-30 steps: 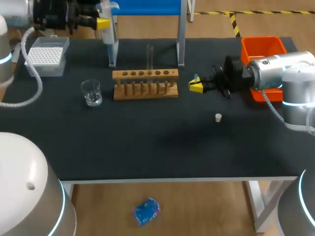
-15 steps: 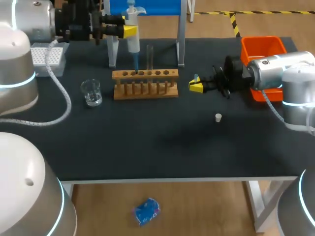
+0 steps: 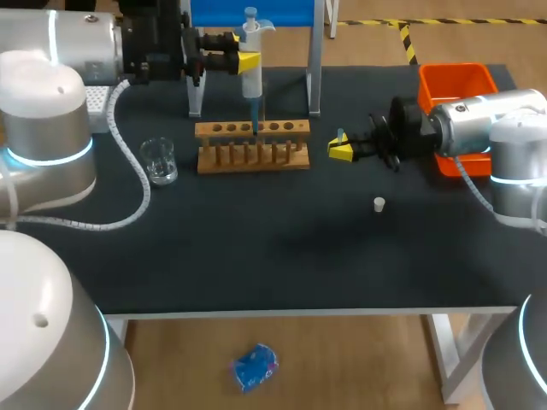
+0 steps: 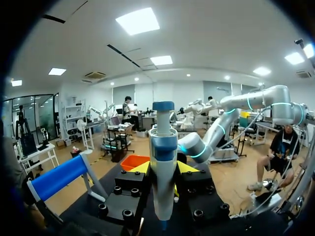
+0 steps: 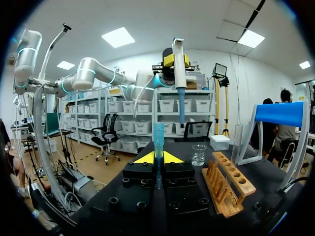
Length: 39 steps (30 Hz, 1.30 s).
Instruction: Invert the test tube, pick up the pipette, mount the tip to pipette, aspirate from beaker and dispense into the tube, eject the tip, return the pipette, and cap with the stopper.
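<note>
Now the pipette point(image 3: 250, 60) hangs upright in the air, clamped at its white barrel in the left jaws, whose yellow tips press it from both sides. Its lower end is blue, with no tip on it yet. From above, that end lines up with the top of the wooden rack point(image 3: 252, 147). The right wrist view shows it hanging free, higher than the rim of the beaker point(image 3: 159, 161), off to one side of the rack and touching nothing. The test tube point(image 3: 262, 109) stands upright in a hole of the rack and is half hidden behind the pipette in the head view.

The beaker, of clear glass, stands on the worktop point(image 3: 282, 248) near the rack's left end. The tip box point(image 3: 101, 104) lies farther back on that side, mostly hidden by the left arm point(image 3: 60, 60). A stand with a blue bar point(image 3: 256, 12) rises just behind the rack.

The small white stopper point(image 3: 379, 203) lies alone on the worktop, well apart from the rack. The right arm point(image 3: 479, 124) reaches in level above the worktop. Its jaws, just beside the rack's right end, are closed on a slim blue piece point(image 5: 158, 135) that stands up between the yellow tips; it is the tip for the pipette. An orange bin point(image 3: 455, 81) sits at the far right corner, behind that arm.
</note>
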Tool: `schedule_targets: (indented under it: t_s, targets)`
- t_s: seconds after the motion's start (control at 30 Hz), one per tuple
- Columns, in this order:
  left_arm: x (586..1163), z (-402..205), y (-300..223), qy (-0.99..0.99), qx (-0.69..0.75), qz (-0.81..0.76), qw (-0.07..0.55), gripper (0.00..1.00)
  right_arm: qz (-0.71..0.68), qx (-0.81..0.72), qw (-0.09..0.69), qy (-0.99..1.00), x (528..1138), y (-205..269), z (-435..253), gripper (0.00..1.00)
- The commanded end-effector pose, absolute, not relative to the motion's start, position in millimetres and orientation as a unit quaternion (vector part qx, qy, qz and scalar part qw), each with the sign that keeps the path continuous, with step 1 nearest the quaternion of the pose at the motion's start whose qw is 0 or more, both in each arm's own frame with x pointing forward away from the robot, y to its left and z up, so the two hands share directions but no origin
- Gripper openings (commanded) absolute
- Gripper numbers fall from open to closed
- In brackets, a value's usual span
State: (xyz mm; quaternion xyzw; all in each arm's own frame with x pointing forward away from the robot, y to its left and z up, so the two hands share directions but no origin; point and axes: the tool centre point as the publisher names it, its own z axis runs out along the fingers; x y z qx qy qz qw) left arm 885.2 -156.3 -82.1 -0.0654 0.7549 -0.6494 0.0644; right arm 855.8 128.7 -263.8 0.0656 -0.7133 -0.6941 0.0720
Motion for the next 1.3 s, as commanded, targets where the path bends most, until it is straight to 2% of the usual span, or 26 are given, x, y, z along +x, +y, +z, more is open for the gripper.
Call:
schedule_targets:
  t_s: [0.03, 0.73, 1.3]
  targets:
    - [900.9, -84.1, -163.6, 0.763, -0.052, -0.643, 0.041, 0.00, -0.693, 0.066, 0.072, -0.714, 855.4, 128.0, -263.1, 0.00]
    - [900.9, -84.1, -163.6, 0.763, -0.052, -0.643, 0.041, 0.00, -0.693, 0.066, 0.072, -0.714, 855.4, 128.0, -263.1, 0.00]
    - [900.9, -84.1, -163.6, 0.763, -0.052, -0.643, 0.041, 0.00, -0.697, 0.025, 0.111, -0.708, 871.8, 189.3, -302.5, 0.00]
